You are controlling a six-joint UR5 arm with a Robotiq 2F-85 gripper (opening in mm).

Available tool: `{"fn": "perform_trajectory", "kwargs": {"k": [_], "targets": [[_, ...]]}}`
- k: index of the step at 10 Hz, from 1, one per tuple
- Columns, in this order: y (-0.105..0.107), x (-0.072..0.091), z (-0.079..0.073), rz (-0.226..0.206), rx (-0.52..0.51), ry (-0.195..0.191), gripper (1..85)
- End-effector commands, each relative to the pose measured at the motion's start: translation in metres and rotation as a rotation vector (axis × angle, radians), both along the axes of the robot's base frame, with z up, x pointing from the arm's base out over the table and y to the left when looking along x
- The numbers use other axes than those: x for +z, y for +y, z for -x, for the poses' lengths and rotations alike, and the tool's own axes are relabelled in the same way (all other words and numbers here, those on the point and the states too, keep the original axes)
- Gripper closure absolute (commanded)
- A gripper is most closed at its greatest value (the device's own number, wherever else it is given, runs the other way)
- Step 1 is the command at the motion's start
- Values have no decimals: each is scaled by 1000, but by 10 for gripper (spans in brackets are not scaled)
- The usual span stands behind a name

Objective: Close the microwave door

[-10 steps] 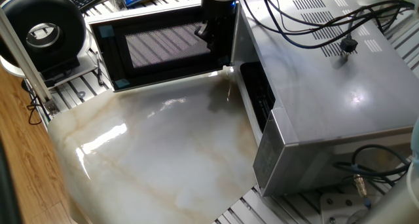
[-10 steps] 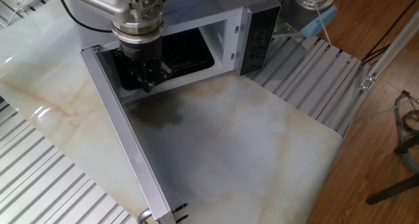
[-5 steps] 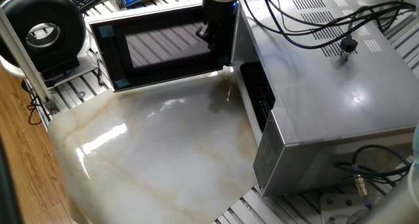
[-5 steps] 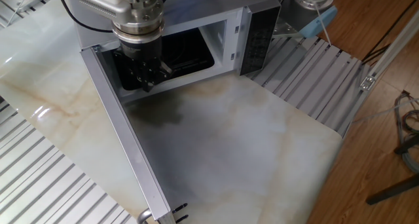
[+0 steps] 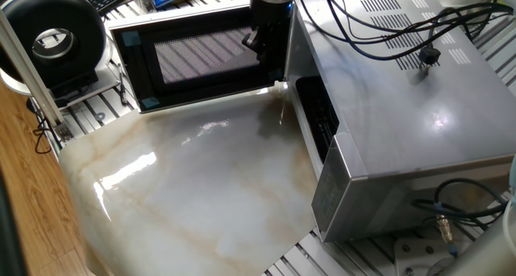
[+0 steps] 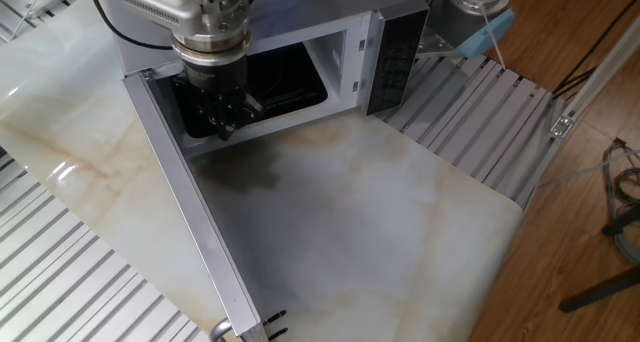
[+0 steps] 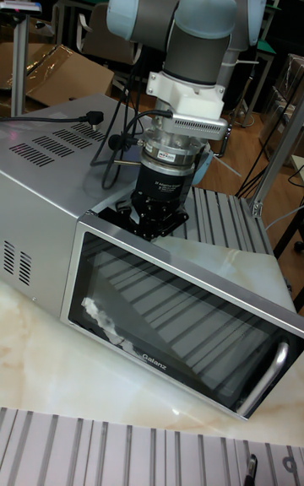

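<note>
The door is standing wide open off the oven at the desk's back edge; the gripper, jaw state unclear, is hanging inside it and holding still.

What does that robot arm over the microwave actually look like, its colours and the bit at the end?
The arm is built of fat grey tubes with pale blue caps on its joints. Below sits a white block with a slotted edge, then a black cylinder with small white lettering. The gripper at the tip is black. Black cables loop from the wrist across the silver microwave.
</note>
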State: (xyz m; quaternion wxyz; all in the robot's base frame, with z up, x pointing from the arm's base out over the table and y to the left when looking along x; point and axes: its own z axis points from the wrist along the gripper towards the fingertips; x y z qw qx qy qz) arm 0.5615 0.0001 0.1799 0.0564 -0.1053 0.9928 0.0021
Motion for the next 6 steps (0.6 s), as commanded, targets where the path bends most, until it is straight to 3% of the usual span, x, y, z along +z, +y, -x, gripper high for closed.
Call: {"fn": "perform_trajectory", "kwargs": {"k": [1, 6], "targets": [[5, 0, -1, -28, -16, -5, 847], [7, -1, -1, -41, -20, -8, 847]]}}
